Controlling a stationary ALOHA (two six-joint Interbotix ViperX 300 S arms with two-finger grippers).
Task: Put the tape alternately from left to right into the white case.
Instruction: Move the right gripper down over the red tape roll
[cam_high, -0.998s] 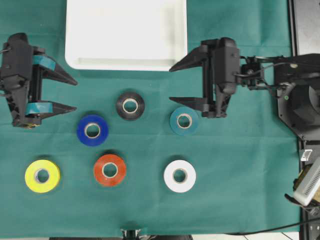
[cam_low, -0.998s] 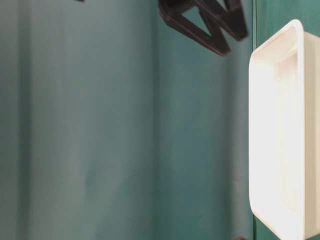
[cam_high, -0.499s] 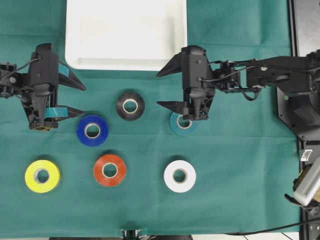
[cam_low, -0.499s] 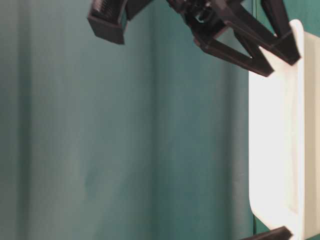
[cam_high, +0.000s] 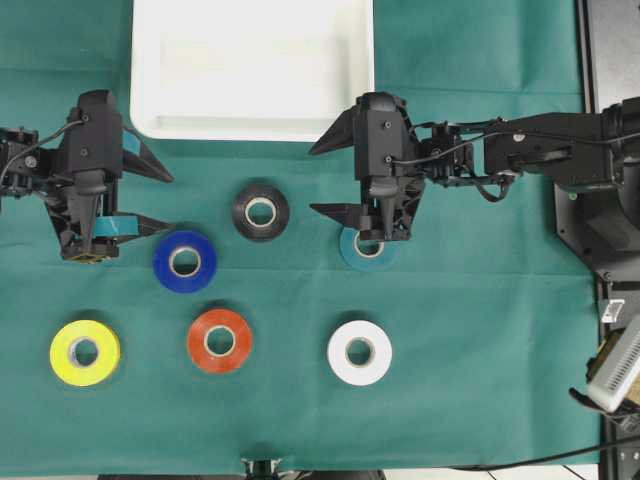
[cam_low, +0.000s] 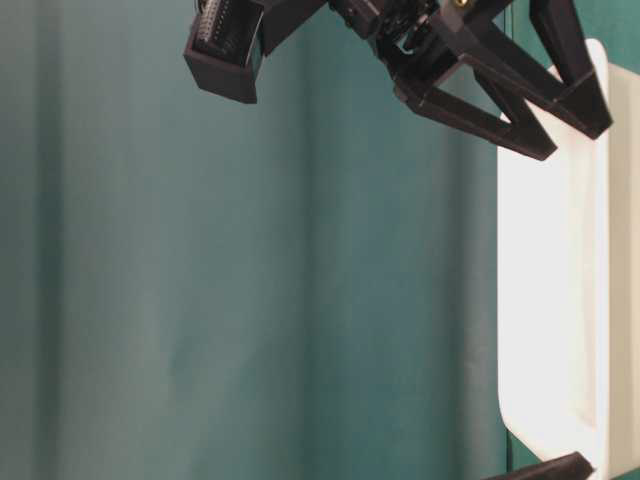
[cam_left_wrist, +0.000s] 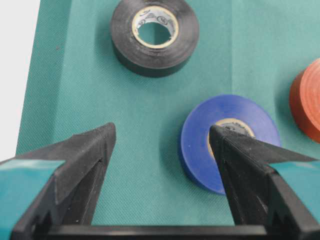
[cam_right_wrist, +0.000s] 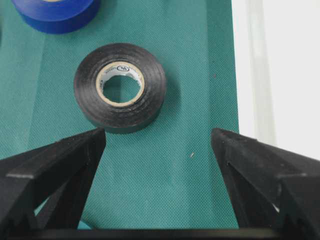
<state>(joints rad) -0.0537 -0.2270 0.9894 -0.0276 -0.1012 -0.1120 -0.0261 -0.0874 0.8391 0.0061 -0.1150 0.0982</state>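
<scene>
- Green cloth covers your table (cam_high: 480, 380); six tape rolls lie flat on it, all outside the case.
- Writing: black roll (cam_high: 260, 211) has small print on its cardboard core, seen in the wrist views, too small to read. No other labels legible.
- White case (cam_high: 250, 70) sits at top centre of the overhead view. Nothing shows in the part in view; its top edge is cut off by the frame.
- Rolls: blue (cam_high: 185, 261) below-left of black, teal (cam_high: 367, 246) right of black, yellow (cam_high: 85, 352) bottom left, red-orange (cam_high: 219, 340) bottom middle, white (cam_high: 359, 352) bottom right.
- Left tool (cam_high: 166, 203): open, holding nothing. Fingers w/ teal pads point right toward the rolls; lower finger tip (cam_left_wrist: 220, 137) overlaps the blue roll's near edge in the wrist view; contact can't be told.
- Right tool (cam_high: 313, 180): open wide, holding nothing. Arm reaches in from the right, fingers pointing left. Its body partly covers the teal roll from above; upper finger tip sits just beside the case's lower right corner.
- Right wrist view: black roll sits ahead between the spread fingers, case rim at right.
</scene>
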